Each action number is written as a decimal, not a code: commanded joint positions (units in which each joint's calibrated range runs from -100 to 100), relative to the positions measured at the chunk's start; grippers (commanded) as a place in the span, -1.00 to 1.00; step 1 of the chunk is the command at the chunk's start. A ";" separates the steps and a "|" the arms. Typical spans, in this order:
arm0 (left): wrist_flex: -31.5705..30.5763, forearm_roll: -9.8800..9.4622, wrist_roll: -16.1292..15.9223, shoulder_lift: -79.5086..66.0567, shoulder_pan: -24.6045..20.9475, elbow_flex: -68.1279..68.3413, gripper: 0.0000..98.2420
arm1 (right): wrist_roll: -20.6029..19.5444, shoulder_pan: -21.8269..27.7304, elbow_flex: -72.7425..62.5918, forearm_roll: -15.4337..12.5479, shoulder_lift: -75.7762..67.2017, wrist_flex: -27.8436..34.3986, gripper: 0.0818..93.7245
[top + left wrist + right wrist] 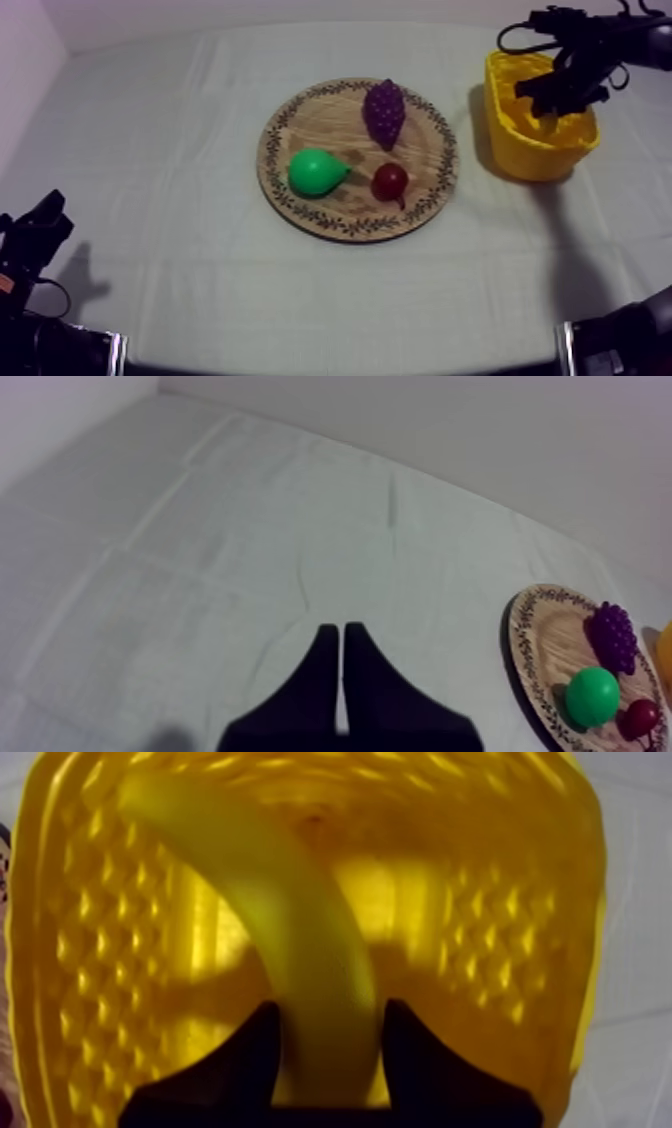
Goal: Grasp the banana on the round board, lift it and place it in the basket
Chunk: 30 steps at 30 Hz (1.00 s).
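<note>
the right hand (325, 1020) is over the yellow basket (540, 150). its two fingers are part open around one end of the banana (290, 912). the banana reaches down inside the basket. i cannot tell if its far end touches the bottom. the basket stands on the surface (150, 120) near the board (340, 125), on the right arm's side of it, not touching it. on the board lie the grapes (384, 112), the pear (317, 171) and the small red fruit (389, 182). the pear and the small red fruit are side by side, a bit apart. the left hand (335, 631) is well apart from the board, on the left arm's side of it. its fingers are pressed together with nothing in them.
</note>
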 commanded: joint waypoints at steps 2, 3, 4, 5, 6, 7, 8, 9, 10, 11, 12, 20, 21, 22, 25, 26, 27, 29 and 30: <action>0.00 -0.02 0.02 -0.01 0.00 0.03 -1.00 | -0.51 -0.15 0.34 0.59 0.10 -0.25 -0.23; 0.00 -0.02 0.02 -0.01 0.00 0.03 -1.00 | -0.62 -0.21 0.40 0.72 0.11 -0.34 -0.22; 0.00 -0.02 0.02 -0.01 0.00 0.03 -1.00 | -0.76 -0.27 0.48 0.89 0.12 -0.42 -0.20; 0.00 -0.02 0.02 -0.01 0.00 0.03 -1.00 | -0.93 -0.31 0.54 1.07 0.12 -0.50 -0.19; 0.00 -0.02 0.02 -0.01 0.00 0.03 -1.00 | -1.05 -0.34 0.61 1.17 0.12 -0.56 -0.17; 0.00 -0.02 0.02 -0.01 0.00 0.03 -1.00 | -1.08 -0.37 0.67 1.19 0.12 -0.60 -0.17; 0.00 -0.02 0.02 -0.01 0.00 0.03 -1.00 | -0.98 -0.36 0.67 1.13 0.13 -0.63 -0.18; 0.00 -0.02 0.02 -0.01 0.00 0.03 -1.00 | -0.78 -0.35 0.64 0.97 0.13 -0.65 -0.20; 0.00 -0.02 0.02 -0.01 0.00 0.03 -1.00 | -0.48 -0.33 0.55 0.71 0.10 -0.61 -0.23; 0.00 -0.02 0.02 -0.01 0.00 0.03 -1.00 | -0.07 -0.31 0.38 0.35 0.06 -0.52 -0.28; 0.00 -0.02 0.02 -0.01 0.00 0.03 -1.00 | 0.38 -0.27 0.17 -0.07 0.00 -0.38 -0.34; 0.00 -0.02 0.02 -0.01 0.00 0.03 -1.00 | 2.76 0.81 -2.17 -3.24 -1.72 0.15 -0.88; 0.00 -0.02 0.02 -0.01 0.00 0.03 -1.00 | 2.46 0.86 -2.72 -3.03 -1.95 0.43 -0.90; 0.00 -0.02 0.02 -0.01 0.00 0.03 -1.00 | 2.07 0.84 -3.40 -2.66 -2.22 0.79 -0.92; 0.00 -0.02 0.02 -0.01 0.00 0.03 -1.00 | 0.46 0.53 -5.97 -0.73 -3.34 2.15 -0.94; 0.00 -0.02 0.02 -0.01 0.00 0.03 -1.00 | -0.28 0.36 -7.01 0.21 -3.88 2.70 -0.95; 0.00 -0.02 0.02 -0.01 0.00 0.03 -1.00 | -0.95 0.20 -8.21 1.13 -4.54 3.28 -0.95; 0.00 -0.02 0.02 -0.01 0.00 0.03 -1.00 | -2.27 -0.10 -10.68 2.99 -6.24 4.35 -0.96; 0.00 -0.02 0.02 -0.01 0.00 0.03 -1.00 | -2.83 -0.22 -11.84 3.84 -7.36 4.73 -0.96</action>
